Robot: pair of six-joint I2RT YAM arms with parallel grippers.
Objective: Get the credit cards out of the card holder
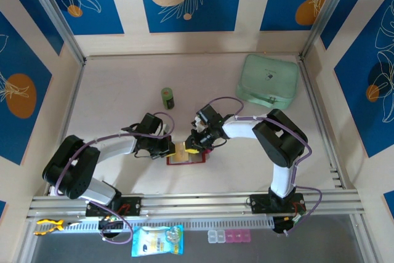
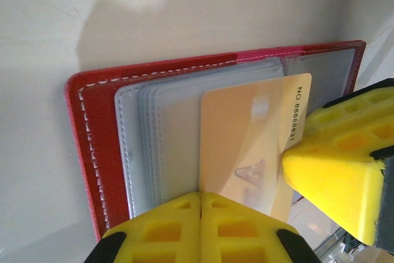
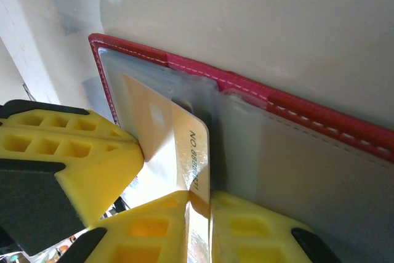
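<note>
- Where the overhead camera looks down, the flat red card holder (image 1: 184, 161) lies open on the pale matte worktop (image 1: 123, 90). The left claw (image 1: 172, 148) and right claw (image 1: 194, 146) meet over it, and a soft mint-green pouch (image 1: 268, 79) sits well apart.
- Left wrist: the ribbed yellow plastic left claw (image 2: 200, 214) is clenched on something thin, fingers almost flush together. The red cover carries white stitching. Its cloudy, layered sleeves (image 2: 154, 133) lie under a glossy tan credit card (image 2: 243, 133).
- Right wrist: the right claw (image 3: 198, 207) is closing on the thin, rounded-cornered credit card at its edge, over the open holder.
</note>
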